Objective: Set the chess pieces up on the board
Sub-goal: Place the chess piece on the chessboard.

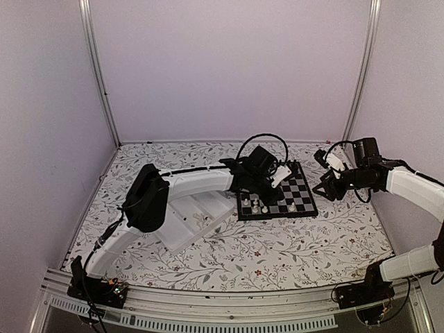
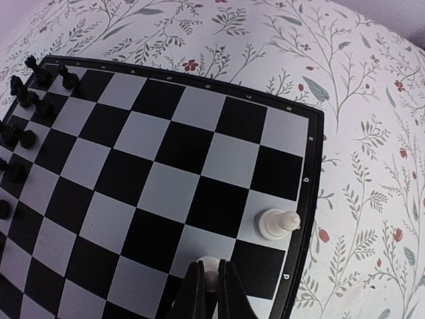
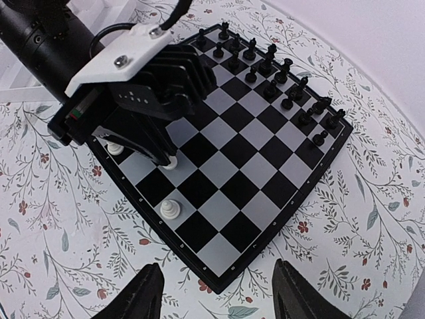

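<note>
Left wrist view: left gripper [image 2: 210, 274] clenched on 1 white chess piece [image 2: 208, 264] above the board [image 2: 159, 143]. A second white piece [image 2: 275, 224] stands at its 2 o'clock.

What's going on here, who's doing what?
The left hand is shut on a tiny white chess piece, low over a square near the white edge of the chessboard. Another white piece stands close by. The black chessmen are lined up along the opposite side. The right hand hangs open just off the board, holding nothing.
</note>
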